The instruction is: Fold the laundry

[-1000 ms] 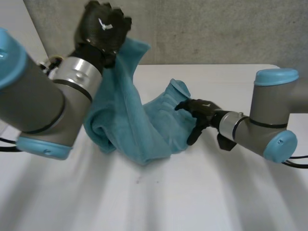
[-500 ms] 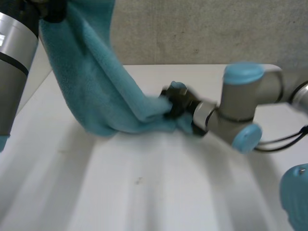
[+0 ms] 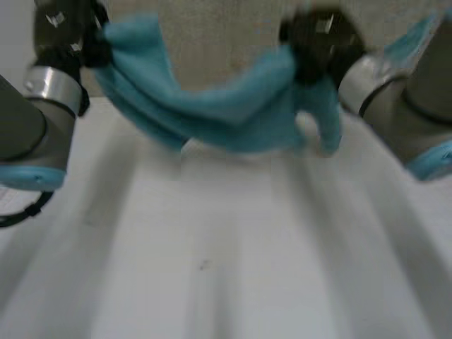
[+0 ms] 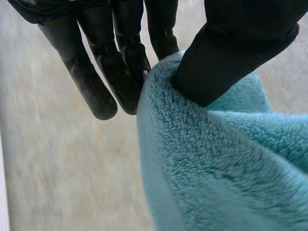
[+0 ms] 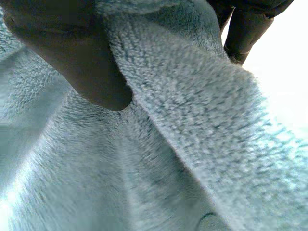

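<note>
A fluffy teal towel [image 3: 226, 113] hangs stretched in the air between my two hands, above the far part of the white table [image 3: 226, 268]. My left hand [image 3: 60, 28] is raised at the left and pinches one end of the towel. In the left wrist view the thumb [image 4: 240, 48] presses the towel [image 4: 216, 173] against the fingers [image 4: 120, 62]. My right hand [image 3: 321, 39] is raised at the right and is shut on the other end, with a flap hanging below it. In the right wrist view the thumb [image 5: 72, 62] digs into the towel [image 5: 144, 159].
A grey wall [image 3: 226, 42] stands behind the table's far edge. Both arms [image 3: 35, 127] reach up at the sides of the table.
My right hand closed on the towel on the table and lifted it up to the right. The towel left the table and now spans between both raised hands.
</note>
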